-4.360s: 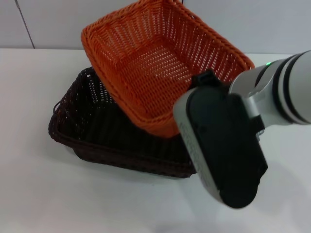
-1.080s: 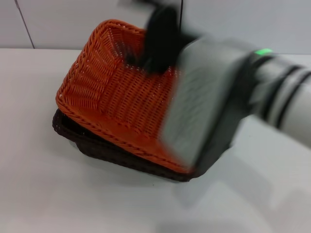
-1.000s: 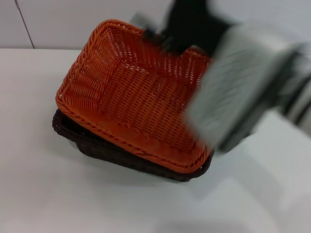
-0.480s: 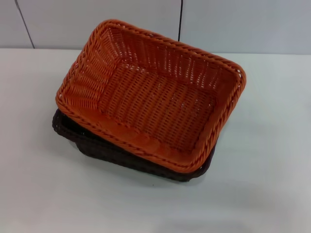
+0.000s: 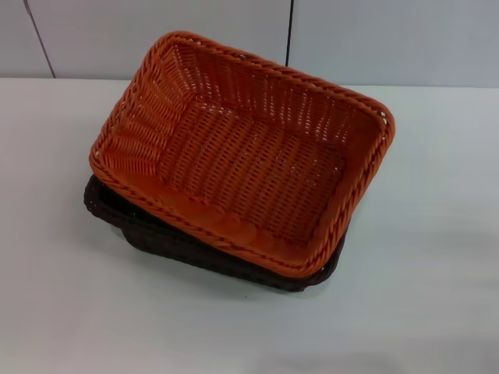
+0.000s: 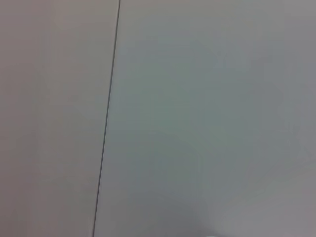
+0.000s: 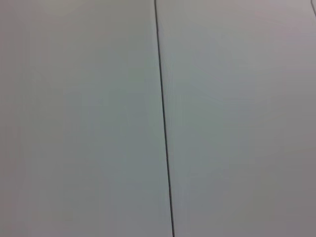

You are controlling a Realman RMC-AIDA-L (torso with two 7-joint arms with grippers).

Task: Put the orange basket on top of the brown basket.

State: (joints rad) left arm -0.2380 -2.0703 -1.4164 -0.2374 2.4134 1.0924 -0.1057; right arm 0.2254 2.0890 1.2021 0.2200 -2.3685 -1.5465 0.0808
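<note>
Two baskets sit stacked; orange basket (image 5: 249,156) nests on brown basket (image 5: 156,234), which peeks out at seven o'clock; task looks done; neither gripper shows, so jaws cannot be told.

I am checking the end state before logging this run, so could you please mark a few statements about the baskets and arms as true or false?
1. The orange basket sits on top of the brown basket. True.
2. The brown basket is fully hidden. False: its rim shows along the near and left sides.
3. A tool is gripping the orange basket. False: no arm appears in the head view.
4. The orange basket is empty. True.
</note>
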